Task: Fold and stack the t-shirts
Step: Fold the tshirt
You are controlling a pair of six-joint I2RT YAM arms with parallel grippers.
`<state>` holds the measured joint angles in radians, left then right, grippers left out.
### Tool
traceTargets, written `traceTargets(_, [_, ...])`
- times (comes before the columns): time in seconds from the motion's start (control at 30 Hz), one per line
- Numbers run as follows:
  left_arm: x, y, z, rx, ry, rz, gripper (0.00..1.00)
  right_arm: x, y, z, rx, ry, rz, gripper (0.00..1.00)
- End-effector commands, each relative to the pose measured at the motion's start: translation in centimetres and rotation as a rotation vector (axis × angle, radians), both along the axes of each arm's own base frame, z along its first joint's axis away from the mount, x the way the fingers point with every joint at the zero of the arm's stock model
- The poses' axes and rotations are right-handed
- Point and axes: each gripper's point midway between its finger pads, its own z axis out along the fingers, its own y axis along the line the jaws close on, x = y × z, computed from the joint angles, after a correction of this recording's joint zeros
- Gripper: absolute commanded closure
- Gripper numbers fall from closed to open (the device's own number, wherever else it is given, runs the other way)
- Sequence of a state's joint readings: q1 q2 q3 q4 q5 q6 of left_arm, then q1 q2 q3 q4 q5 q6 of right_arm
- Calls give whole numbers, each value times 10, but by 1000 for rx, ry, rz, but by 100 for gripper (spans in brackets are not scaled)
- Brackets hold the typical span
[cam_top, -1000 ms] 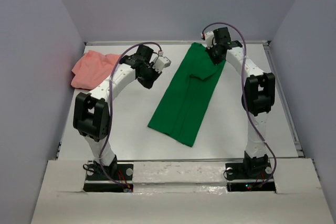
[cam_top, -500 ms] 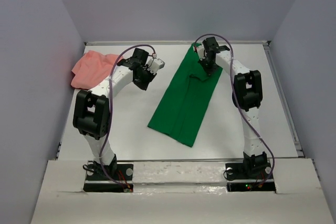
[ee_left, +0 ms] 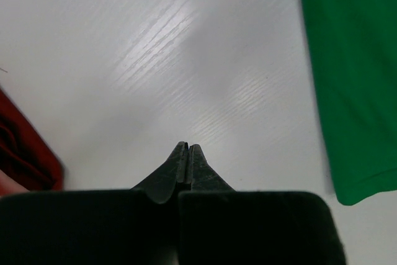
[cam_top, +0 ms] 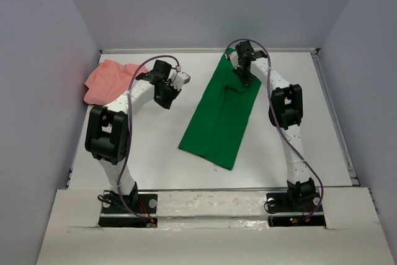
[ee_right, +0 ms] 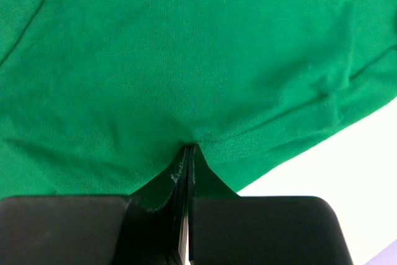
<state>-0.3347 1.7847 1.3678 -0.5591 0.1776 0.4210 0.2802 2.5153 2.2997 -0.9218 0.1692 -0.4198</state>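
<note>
Mid-fold on the green t-shirt (cam_top: 220,119), which lies under and ahead of the right tool (ee_right: 188,150), shut and pressing on it from above, while the left tool (ee_left: 187,148) hangs closed and empty; next, likely, push the shirt round on the table to straighten it.

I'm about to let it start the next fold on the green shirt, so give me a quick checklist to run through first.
1. Grip: right jaws shut, pressing on top of the green t-shirt near its right edge: cannot tell if cloth is held.
2. Layers pinched, one or all: cannot tell.
3. Free arm: left jaws shut, holding nothing, above bare table, off the cloth: ok.
4. Green t-shirt lying as a long flat strip: ok.
5. Salmon-pink t-shirt folded: not ok, crumpled at the far left.
</note>
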Motion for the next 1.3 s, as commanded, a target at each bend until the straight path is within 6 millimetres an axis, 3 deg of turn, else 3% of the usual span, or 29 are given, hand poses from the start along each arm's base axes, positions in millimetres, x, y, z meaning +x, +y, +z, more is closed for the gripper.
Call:
traceTargets(0.0, [-1, 4, 5, -17, -19, -11, 100, 22, -17, -7, -135, -65, -3, 100])
traceTargets(0.13, [-3, 6, 1, -31, -5, -10, 100, 41, -24, -10, -191, -126, -10, 100])
traceTargets(0.17, [-2, 7, 0, -33, -6, -8, 100, 42, -23, -19, -191, -119, -4, 100])
traceTargets(0.2, [-2, 8, -1, -36, -2, -5, 100, 46, -21, -15, -180, -134, -4, 100])
traceTargets(0.33, [2, 6, -8, -40, 24, -4, 100, 55, -6, -34, -121, -125, 43, 100])
traceTargets(0.5, [7, 1, -11, -54, 48, -8, 100, 64, 10, -37, -55, -143, 108, 100])
traceTargets(0.83, [7, -9, -17, -101, 97, 3, 100, 38, 74, -57, 11, -85, 302, 100])
traceTargets(1.0, [6, -9, -16, -99, 99, 4, 100, 33, 71, -62, 0, -71, 307, 100])
traceTargets(1.27, [1, -10, -14, -112, 110, 8, 100, 25, 94, -53, 68, -66, 366, 100])
